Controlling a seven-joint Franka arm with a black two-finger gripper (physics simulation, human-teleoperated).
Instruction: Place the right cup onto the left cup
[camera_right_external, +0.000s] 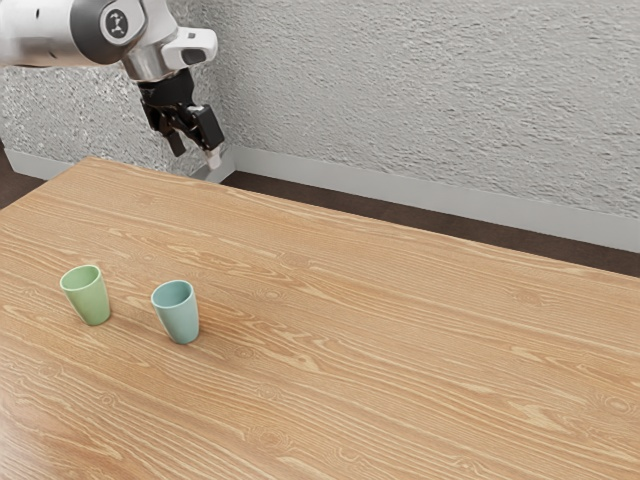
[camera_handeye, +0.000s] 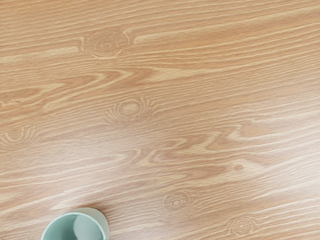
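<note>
End effector: fingers (camera_right_external: 210, 130) set wide apart, gap between them empty; black two-finger unit (camera_right_external: 196, 154) is raised above the surface (camera_right_external: 400, 340), well apart from both cups.
Arm: white and grey links (camera_right_external: 50, 35) enter at the exterior view's upper left; fingers point downward at a tilt.
Teal cup: stands on the surface, toward the exterior view's right of the pair (camera_right_external: 178, 315); its mouth and upper wall also appear in the wrist view.
Green cup: stands on the surface near the teal cup, toward the exterior view's left (camera_right_external: 88, 298).
Spacing: cups are side by side, not touching, with wood grain visible between them.
Surroundings: rough grey wall (camera_right_external: 430, 90) with pale baseboard (camera_right_external: 400, 191) beyond the surface; dark floor (camera_right_external: 480, 231) between baseboard and surface edge.
Orientation: both cups upright, mouths up, narrower at the base; long axes vertical.
</note>
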